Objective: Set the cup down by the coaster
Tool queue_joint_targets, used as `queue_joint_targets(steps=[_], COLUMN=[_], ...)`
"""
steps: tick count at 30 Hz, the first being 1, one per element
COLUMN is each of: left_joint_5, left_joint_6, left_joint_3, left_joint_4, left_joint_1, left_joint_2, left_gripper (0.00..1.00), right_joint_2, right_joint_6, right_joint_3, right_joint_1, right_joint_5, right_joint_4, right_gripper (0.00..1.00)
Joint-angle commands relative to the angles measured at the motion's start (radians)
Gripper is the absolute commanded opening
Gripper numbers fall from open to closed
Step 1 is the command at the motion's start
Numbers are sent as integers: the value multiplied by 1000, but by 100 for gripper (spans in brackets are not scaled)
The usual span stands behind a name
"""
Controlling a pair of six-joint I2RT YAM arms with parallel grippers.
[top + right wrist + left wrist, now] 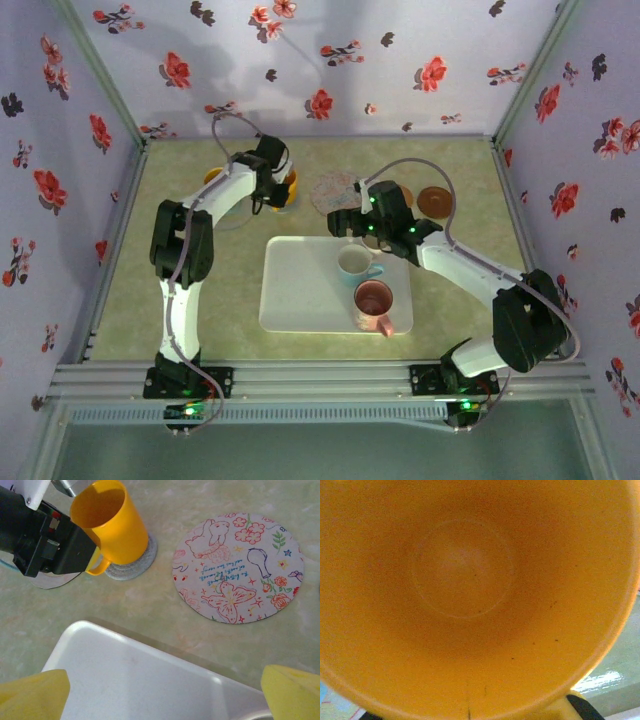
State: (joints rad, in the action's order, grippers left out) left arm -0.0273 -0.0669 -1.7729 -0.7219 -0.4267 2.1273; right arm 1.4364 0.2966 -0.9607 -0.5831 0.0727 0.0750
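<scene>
Green tabletop [165, 605], eleven o'clock of the white tray [125, 670]: left gripper [94, 562] pinches the yellow cup [112, 527] by its handle on a grey coaster [136, 567], right gripper [162, 695] spread wide.

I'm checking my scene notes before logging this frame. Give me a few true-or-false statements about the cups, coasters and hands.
The yellow cup sits on the grey coaster. True.
The left hand grips the pink cup. False: it grips the yellow cup; the pink cup is on the tray.
The tray holds three cups. True.
The right hand is shut. False: it is open.
The printed coaster carries a cup. False: it is bare.
</scene>
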Motion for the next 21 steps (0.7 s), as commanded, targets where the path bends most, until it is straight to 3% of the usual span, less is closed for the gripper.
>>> queue_joint_targets(steps=[1, 7, 15, 21], left_joint_5=[-28, -28, -25, -22], left_joint_6=[19, 15, 7, 4], left_joint_3=[-2, 13, 28, 36], left_joint_4=[24, 27, 18, 16], left_joint_1=[9, 12, 14, 17], left_joint_2=[-7, -4, -4, -6], left_gripper=[0, 0, 20, 27], right_joint_2=[-2, 1, 4, 4], right_joint_6=[-7, -7, -6, -5], right_joint_3=[-18, -18, -18, -19], right_joint_1=[8, 8, 8, 8], right_joint_5=[10, 10, 13, 16], right_joint_4=[-17, -18, -17, -14], right_gripper=[99, 99, 99, 99])
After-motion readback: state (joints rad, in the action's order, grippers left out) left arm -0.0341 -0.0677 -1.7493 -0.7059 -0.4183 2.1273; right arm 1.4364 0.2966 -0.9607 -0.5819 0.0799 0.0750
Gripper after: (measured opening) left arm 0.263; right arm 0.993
